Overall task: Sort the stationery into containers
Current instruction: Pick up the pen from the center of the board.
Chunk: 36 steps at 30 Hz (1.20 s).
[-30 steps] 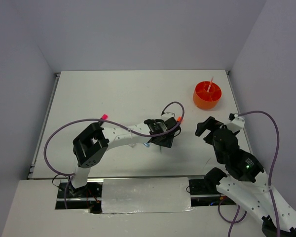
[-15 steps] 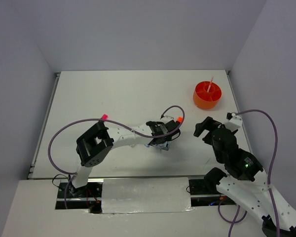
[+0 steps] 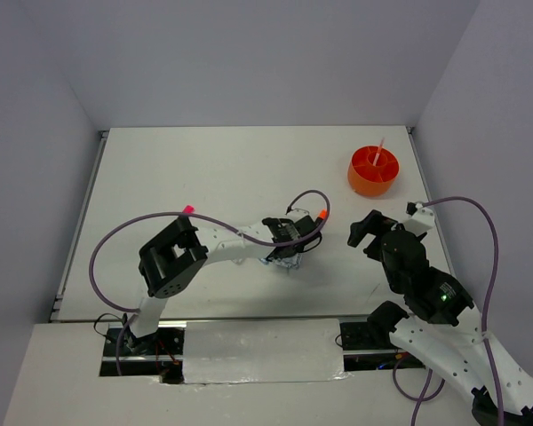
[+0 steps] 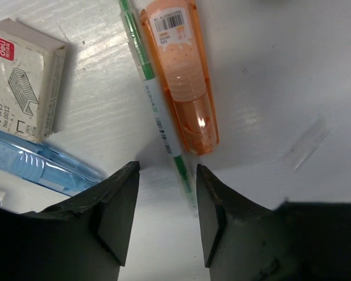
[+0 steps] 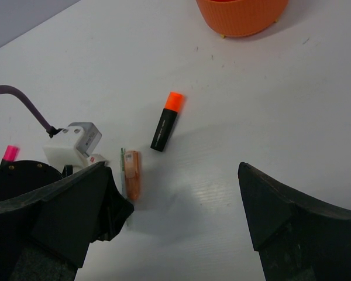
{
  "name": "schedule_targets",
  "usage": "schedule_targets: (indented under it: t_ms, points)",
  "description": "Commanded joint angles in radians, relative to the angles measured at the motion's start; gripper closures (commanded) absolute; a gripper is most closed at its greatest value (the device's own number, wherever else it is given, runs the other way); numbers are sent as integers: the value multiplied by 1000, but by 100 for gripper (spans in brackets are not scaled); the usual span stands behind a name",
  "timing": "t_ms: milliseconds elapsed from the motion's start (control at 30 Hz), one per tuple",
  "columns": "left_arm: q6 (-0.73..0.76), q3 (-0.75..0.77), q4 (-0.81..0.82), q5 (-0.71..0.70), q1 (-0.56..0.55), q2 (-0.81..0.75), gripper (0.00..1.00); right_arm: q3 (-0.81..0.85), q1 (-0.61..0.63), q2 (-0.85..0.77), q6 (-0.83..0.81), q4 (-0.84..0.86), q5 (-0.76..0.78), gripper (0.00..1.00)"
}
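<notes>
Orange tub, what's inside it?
One thin pale stick pokes out of the orange tub. Anything else inside is too small to tell; the right wrist view shows only its outer wall.

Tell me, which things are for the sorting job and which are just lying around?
For the job: orange tub, orange-capped highlighter, pink-capped highlighter, thin green pen, peach piece, staple box, clear blue piece.
Just there: purple cable, grey sheet by the arm bases.
</notes>
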Motion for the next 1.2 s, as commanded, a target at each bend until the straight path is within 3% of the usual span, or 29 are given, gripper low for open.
schedule_targets:
  t_ms: [0,433,733,933,1167]
  points:
    - [15,-5,12,1,18,28,45,-8,0,7,-10,31,-1,0]
    - [74,24,32,1,60,75,46,-16,0,16,-13,47,-27,0]
    - [72,6,46,7,87,77,52,-22,0,13,-19,65,-45,0]
    - [72,-17,62,17,101,78,69,-30,0,22,-21,68,-56,0]
    - [61,-76,102,59,101,69,99,-28,1,5,-35,77,-88,0]
